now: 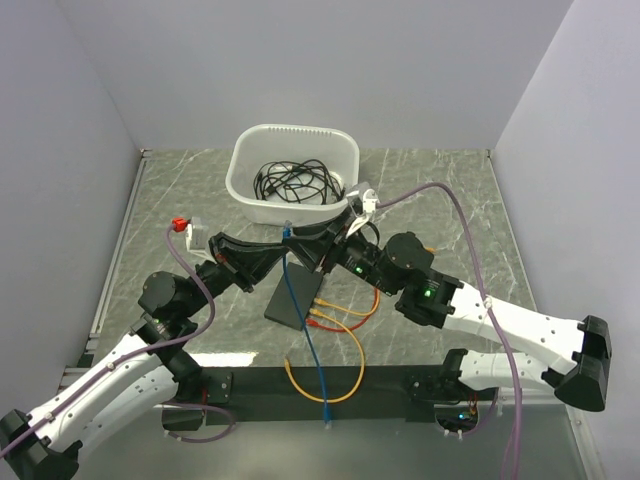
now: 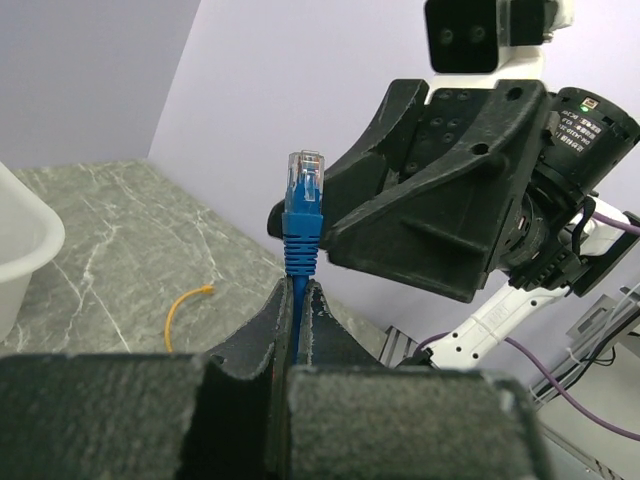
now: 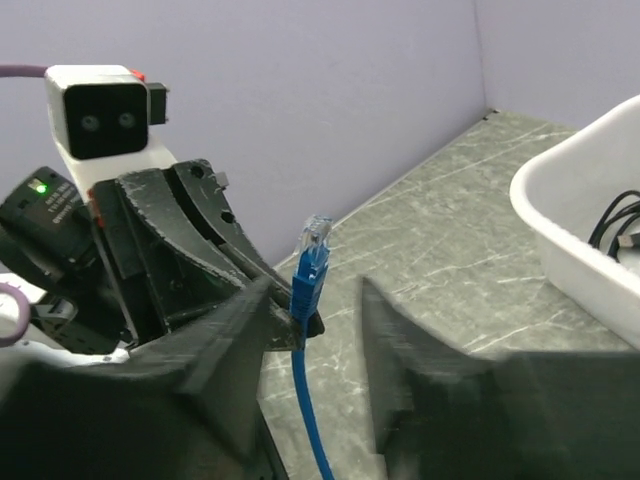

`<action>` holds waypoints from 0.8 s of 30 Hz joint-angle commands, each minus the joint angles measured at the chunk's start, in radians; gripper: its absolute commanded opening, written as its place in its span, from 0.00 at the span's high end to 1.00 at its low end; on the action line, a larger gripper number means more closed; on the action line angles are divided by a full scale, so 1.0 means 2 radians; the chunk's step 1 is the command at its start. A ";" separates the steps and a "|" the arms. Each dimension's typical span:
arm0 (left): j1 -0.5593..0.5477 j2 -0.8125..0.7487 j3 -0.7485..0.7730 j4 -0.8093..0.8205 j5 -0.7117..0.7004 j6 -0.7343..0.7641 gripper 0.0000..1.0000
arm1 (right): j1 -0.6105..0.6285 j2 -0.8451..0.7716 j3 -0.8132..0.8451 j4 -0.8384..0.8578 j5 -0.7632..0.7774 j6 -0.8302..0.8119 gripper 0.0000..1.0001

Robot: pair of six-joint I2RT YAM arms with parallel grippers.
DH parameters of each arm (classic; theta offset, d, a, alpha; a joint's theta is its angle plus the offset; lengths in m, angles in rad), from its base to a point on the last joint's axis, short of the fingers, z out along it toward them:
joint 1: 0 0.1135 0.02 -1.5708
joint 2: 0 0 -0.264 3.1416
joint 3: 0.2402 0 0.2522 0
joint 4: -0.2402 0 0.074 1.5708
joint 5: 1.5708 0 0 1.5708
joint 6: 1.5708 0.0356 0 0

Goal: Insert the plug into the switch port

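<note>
Your left tool (image 2: pixel 297 292) is clamped on the blue cable (image 2: pixel 297 255) just under the plug (image 2: pixel 303 185), which is held upright above the bench (image 1: pixel 440 215). Your right tool (image 3: pixel 315 300) stands part-open around the plug, gripping nothing. The switch (image 1: pixel 290 298) lies below, near centre. You still have the whole insertion to do.

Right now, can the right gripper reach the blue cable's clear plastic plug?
Probably yes: the plug stands between open fingers of the right gripper; the left gripper pinches the blue cable below.
</note>
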 commanded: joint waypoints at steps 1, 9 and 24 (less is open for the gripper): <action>-0.003 -0.002 0.023 0.012 -0.005 0.010 0.99 | 0.002 0.008 0.029 0.022 -0.006 0.005 0.58; -0.004 0.000 0.030 -0.005 -0.005 0.017 0.99 | 0.002 0.025 0.040 0.022 -0.014 0.009 0.79; -0.004 -0.010 0.039 -0.008 0.073 -0.016 0.10 | -0.037 -0.039 -0.026 0.085 -0.262 -0.017 1.00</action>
